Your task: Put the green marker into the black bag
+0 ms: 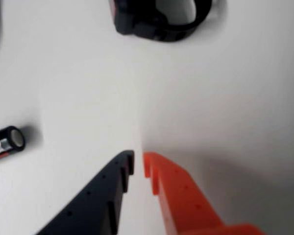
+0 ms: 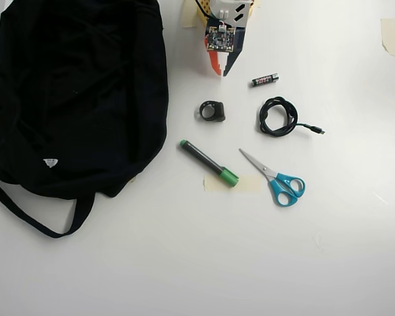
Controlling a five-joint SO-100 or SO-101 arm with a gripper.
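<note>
The green marker (image 2: 209,162), a black barrel with a green cap, lies diagonally on the white table in the overhead view, cap toward the lower right. It is out of the wrist view. The black bag (image 2: 79,92) fills the upper left of the overhead view, its strap trailing toward the bottom left. My gripper (image 2: 222,71) hangs at the top centre, well above the marker and just right of the bag. In the wrist view the gripper (image 1: 138,157) shows a black and an orange finger almost touching, nothing between them.
A small black clip-like ring (image 2: 212,110) (image 1: 159,19) lies just ahead of the gripper. A battery (image 2: 264,79) (image 1: 7,142) sits beside it. A coiled black cable (image 2: 278,116) and blue-handled scissors (image 2: 276,179) lie to the right. Beige tape (image 2: 245,184) sits under the marker's cap.
</note>
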